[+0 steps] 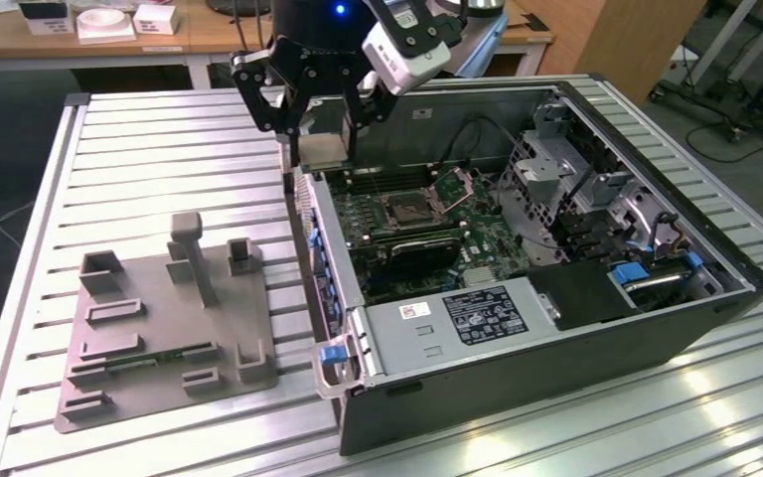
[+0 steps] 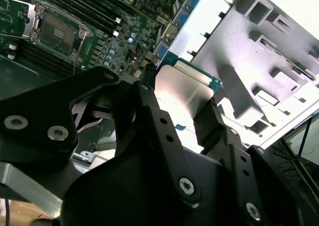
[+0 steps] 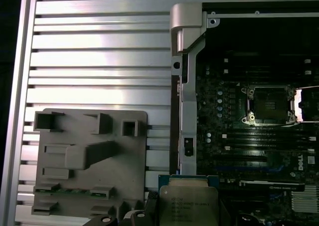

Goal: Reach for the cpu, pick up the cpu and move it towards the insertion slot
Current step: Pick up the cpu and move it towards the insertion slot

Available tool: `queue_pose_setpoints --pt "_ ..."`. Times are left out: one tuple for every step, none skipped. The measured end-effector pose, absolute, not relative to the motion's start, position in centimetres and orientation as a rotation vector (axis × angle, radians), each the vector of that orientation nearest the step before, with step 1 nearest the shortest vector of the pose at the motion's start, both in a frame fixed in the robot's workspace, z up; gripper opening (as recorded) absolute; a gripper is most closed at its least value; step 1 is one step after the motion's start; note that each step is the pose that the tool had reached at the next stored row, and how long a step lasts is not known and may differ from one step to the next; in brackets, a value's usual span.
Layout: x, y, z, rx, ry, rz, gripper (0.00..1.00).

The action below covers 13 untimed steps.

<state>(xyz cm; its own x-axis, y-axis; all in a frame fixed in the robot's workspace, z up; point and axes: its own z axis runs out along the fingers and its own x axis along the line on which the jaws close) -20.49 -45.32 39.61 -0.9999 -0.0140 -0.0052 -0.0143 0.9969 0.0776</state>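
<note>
My gripper (image 1: 327,147) is shut on the cpu (image 1: 329,140), a flat square chip that is held level between the black fingers, above the open computer case's wall on the exterior view's left. In the second wrist view the cpu (image 2: 182,92) shows its shiny silver top between the fingers (image 2: 212,121). The first wrist view shows the cpu (image 3: 187,204) with its green rim. The insertion slot (image 1: 408,208) lies open in the green motherboard, a metal frame with a dark centre, apart from the cpu and below it. It appears in both wrist views as the insertion slot (image 2: 57,34) (image 3: 269,105).
A grey fixture tray (image 1: 156,318) with raised posts and a thin green strip (image 1: 156,356) lies on the ribbed metal table at the exterior view's left. Inside the case (image 1: 699,248) sit a black card (image 1: 415,253), a power supply (image 1: 475,313) and drive cages (image 1: 567,169).
</note>
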Motion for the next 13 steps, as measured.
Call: queue_pose_setpoints --pt "-20.46 -45.32 39.61 -0.022 3.135 0.122 0.55" --pt "-20.42 -45.32 39.61 -0.022 3.135 0.122 0.55" --pt "-20.39 -45.32 39.61 -0.022 3.135 0.122 0.55" --pt "-20.36 -45.32 39.61 -0.022 3.135 0.122 0.55" --pt "-20.33 -45.32 39.61 -0.022 3.135 0.122 0.55" --pt "-20.30 -45.32 39.61 -0.022 3.135 0.122 0.55" --pt "-20.26 -45.32 39.61 -0.022 3.135 0.122 0.55" --pt "-20.23 -45.32 39.61 -0.022 3.135 0.122 0.55" --pt "-20.21 -45.32 39.61 -0.022 3.135 0.122 0.55" --pt "-20.18 -45.32 39.61 -0.022 3.135 0.122 0.55" --pt "-20.15 -45.32 39.61 -0.022 3.135 0.122 0.55" --pt "-20.12 -45.32 39.61 -0.022 3.135 0.122 0.55" --pt "-20.10 -45.32 39.61 -0.022 3.135 0.122 0.55"
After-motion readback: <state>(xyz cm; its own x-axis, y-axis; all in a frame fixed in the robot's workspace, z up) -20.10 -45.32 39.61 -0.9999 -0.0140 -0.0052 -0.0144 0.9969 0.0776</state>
